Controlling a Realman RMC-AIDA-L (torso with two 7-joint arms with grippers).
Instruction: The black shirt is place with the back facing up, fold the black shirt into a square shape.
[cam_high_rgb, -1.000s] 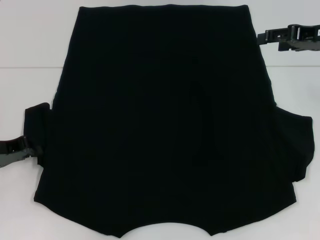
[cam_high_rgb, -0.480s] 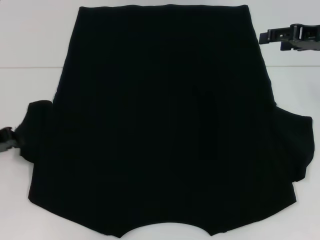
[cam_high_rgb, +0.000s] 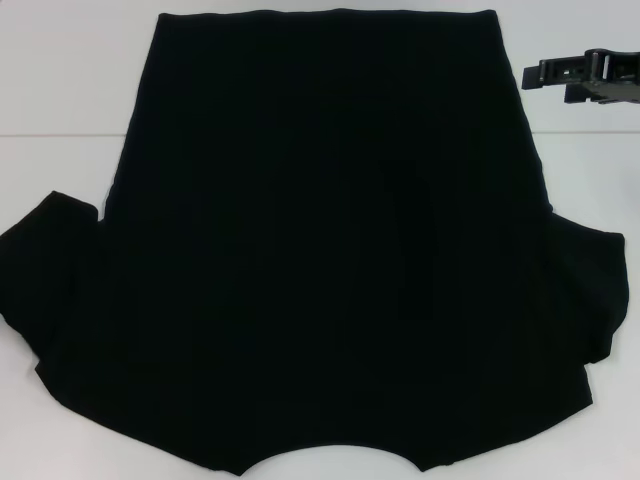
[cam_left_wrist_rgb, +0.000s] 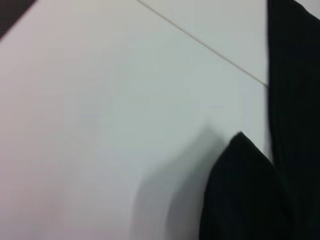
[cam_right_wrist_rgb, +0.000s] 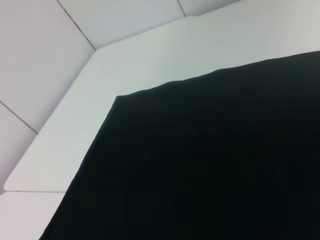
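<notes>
Right pincer (cam_high_rgb: 530, 75) hovers near the far right corner of the white desk (cam_high_rgb: 60, 90), just beside the hem corner of the black shirt (cam_high_rgb: 320, 250); its fingers are parted. Left pincer is out of sight. Spread flat, the shirt covers the desk's middle, plain side up, collar at the near edge.

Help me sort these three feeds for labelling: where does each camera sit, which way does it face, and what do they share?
Head view: on the robot's head, facing forward and down at the shirt spread on the table; only the right hand shows, beside the shirt's far right corner.
Left wrist view: on the left arm, looking down at a sleeve tip; no hand shows.
Right wrist view: on the right arm, looking across the shirt's corner; no hand shows.
Shared: all show the shirt on the table.
</notes>
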